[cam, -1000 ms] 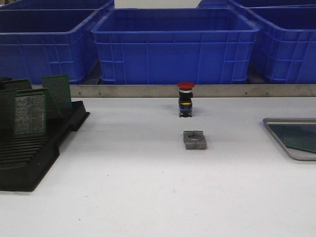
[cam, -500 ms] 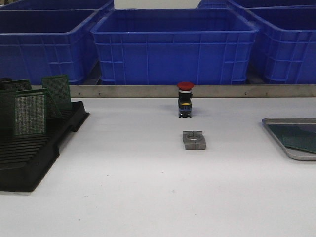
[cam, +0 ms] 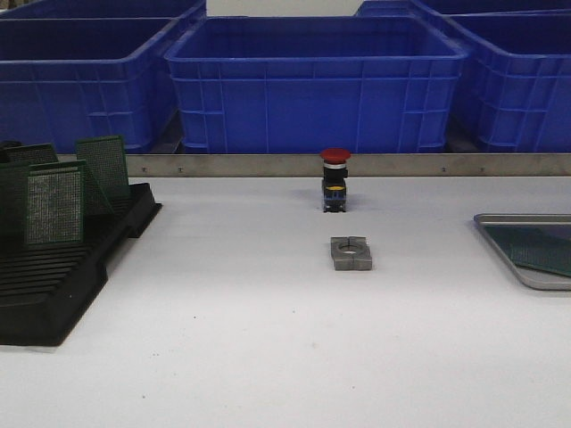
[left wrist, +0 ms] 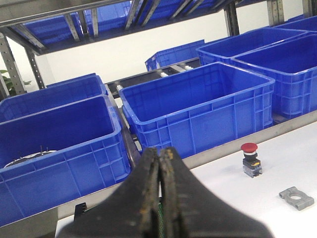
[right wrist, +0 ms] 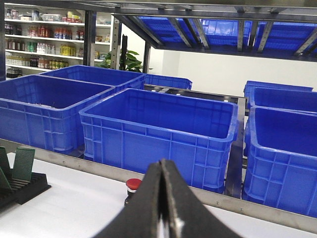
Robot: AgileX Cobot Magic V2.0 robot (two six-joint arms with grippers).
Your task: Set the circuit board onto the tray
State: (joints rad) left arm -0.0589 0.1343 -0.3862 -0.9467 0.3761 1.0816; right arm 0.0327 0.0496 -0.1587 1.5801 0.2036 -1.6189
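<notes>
Where bins (cam: 317, 85) stand, white table (cam: 268, 339)

Green perforated circuit board (cam: 544, 251) flat inside shallow silver tray (cam: 505, 252) at table's right edge

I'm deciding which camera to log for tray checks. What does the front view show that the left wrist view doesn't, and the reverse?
Only the front view shows the tray at the right edge with a circuit board lying in it, and the black rack holding upright boards. Only the left wrist view shows the left gripper, its fingers closed together, plus overhead shelving. Both show the blue bins, the red button and the grey block.
</notes>
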